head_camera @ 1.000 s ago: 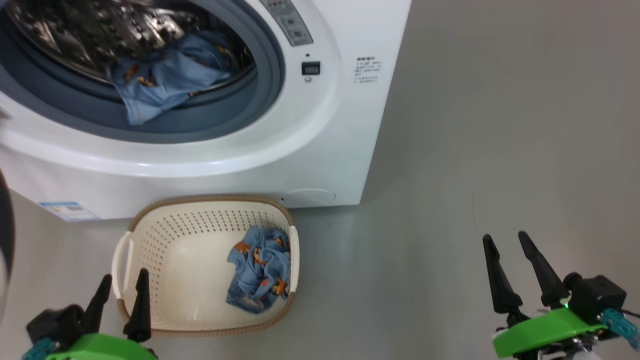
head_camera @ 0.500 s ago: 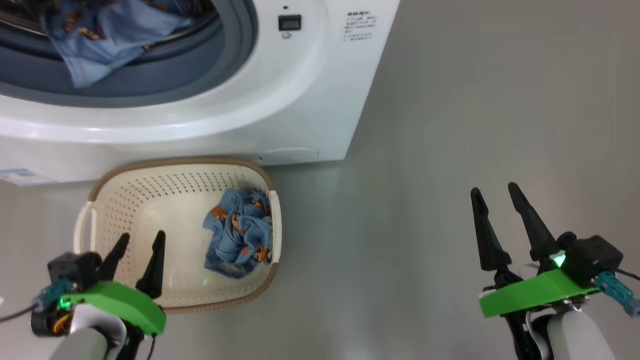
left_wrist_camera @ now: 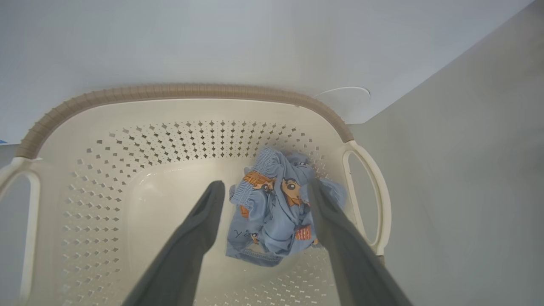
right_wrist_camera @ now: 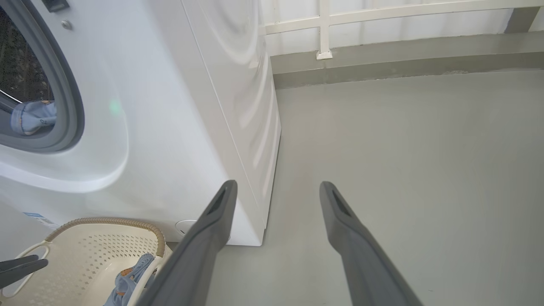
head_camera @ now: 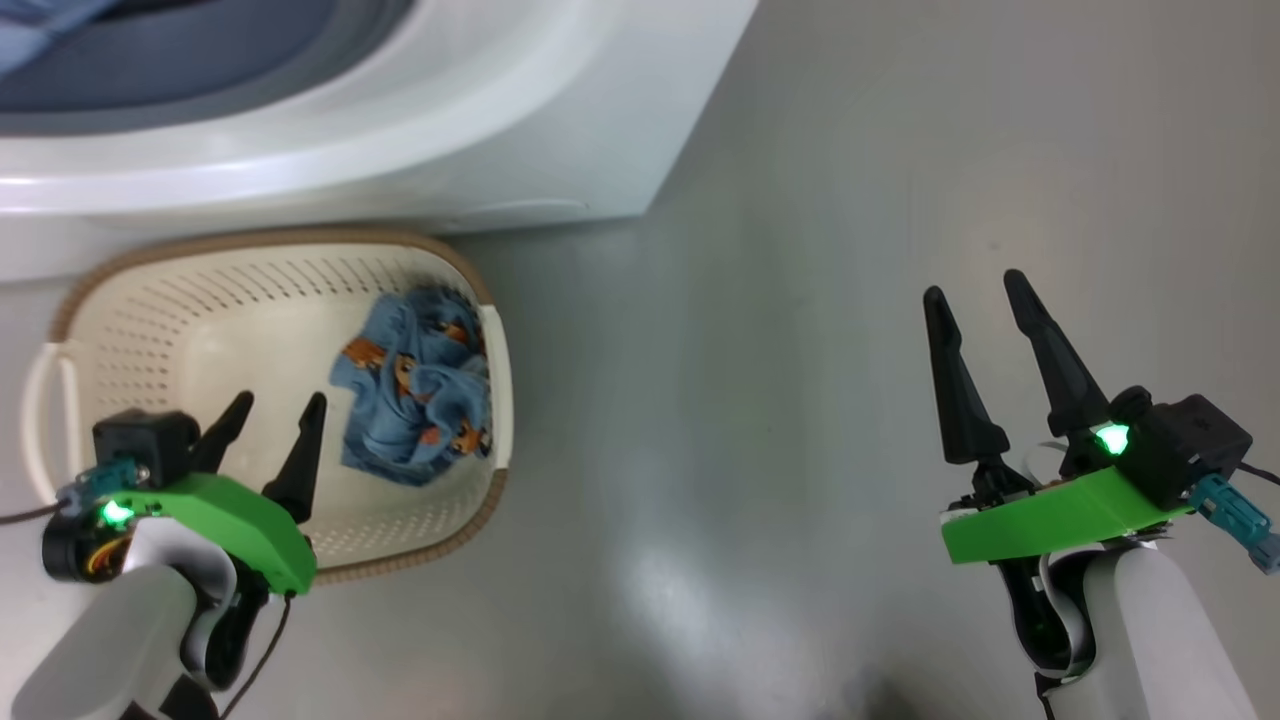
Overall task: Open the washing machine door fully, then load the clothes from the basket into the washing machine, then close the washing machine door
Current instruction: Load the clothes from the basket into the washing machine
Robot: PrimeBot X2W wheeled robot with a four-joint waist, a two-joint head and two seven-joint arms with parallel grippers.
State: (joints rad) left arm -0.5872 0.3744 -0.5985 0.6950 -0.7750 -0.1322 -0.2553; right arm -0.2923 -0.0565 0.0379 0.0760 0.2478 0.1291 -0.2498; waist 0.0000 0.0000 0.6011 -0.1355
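Observation:
The cream basket (head_camera: 150, 300) stands on the floor against the front of the white washing machine (head_camera: 400, 150). A crumpled light blue piece of the clothes (head_camera: 415, 400) lies at its right end. My left gripper (head_camera: 278, 405) hangs open over the basket's inside, just left of that garment; in the left wrist view its fingers (left_wrist_camera: 265, 185) frame the garment (left_wrist_camera: 274, 216) from above without touching it. My right gripper (head_camera: 975, 290) is open and empty over bare floor to the right. Another blue garment (right_wrist_camera: 32, 117) lies in the drum opening. The washing machine door is out of view.
Grey floor (head_camera: 750, 350) stretches to the right of the machine and the basket. In the right wrist view a low kerb and a white railing (right_wrist_camera: 325, 29) close off the far side behind the machine (right_wrist_camera: 170, 106).
The head camera has tilted down, so machine and basket slid up and left. My left gripper has come forward from the basket's near rim to over its inside. Both grippers stayed open.

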